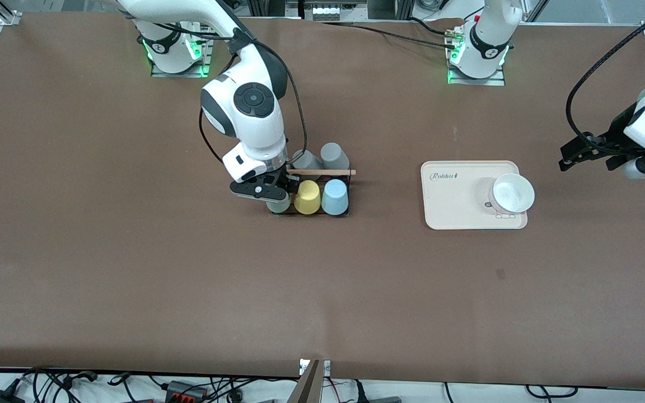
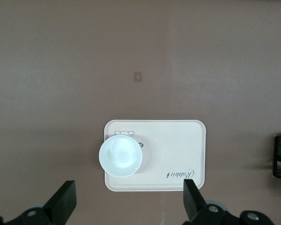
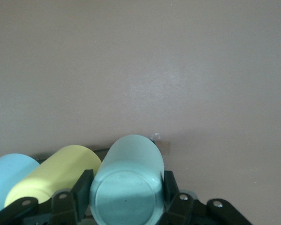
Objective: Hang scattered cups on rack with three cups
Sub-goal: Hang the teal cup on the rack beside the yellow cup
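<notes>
The right arm reaches from its base at about eleven o'clock down toward the middle of the tabletop, wrist bent downward. Its right gripper [image 1: 271, 193] stands low, fingers [image 3: 82, 185] clamped on either side of the pale mint green cup [image 3: 126, 187]. The left arm waits at three o'clock — its left gripper [image 1: 591, 159] held high over the tabletop, fingers [image 2: 65, 199] spread wide, holding nothing.

The cream tray [image 1: 457, 212] bears the word "Rabbit" in one corner.
</notes>
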Controlling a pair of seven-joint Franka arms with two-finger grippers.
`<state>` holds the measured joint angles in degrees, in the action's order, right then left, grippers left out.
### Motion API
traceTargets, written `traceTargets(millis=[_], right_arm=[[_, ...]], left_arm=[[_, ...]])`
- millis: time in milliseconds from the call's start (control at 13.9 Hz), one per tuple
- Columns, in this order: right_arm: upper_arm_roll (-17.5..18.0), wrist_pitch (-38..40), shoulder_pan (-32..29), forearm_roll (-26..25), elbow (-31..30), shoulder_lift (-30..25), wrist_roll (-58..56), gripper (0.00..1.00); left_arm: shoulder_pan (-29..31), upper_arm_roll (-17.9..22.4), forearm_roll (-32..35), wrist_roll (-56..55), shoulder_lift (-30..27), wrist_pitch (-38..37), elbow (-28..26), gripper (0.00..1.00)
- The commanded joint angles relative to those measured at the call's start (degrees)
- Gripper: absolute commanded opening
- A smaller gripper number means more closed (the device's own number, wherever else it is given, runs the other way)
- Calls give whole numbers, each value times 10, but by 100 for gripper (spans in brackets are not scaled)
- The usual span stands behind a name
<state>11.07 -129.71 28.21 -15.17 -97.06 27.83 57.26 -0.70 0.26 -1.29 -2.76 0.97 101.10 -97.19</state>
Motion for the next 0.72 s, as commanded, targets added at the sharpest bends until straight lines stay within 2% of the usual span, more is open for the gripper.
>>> traceTargets(millis=[0,359,503,575,647], right_arm=[[-3,-11,6,-13,3,3,22,0],[-3,-11,9,-13,2,12,25,4],[-3,-11,10,-13,1,16,25,12],[-3,-11,11,-13,1,19,25,13],[-3,-11,10,-13,1,19,25,19]], left_arm=[[4,-1,2,7,-18,-7,-14,100],[4,-2,3,10,-18,-4,-11,100],[4,-2,3,11,-18,-7,-8,100],[4,-2,3,10,-18,-9,-8,100],[4,-1,2,11,-18,-12,-8,100]])
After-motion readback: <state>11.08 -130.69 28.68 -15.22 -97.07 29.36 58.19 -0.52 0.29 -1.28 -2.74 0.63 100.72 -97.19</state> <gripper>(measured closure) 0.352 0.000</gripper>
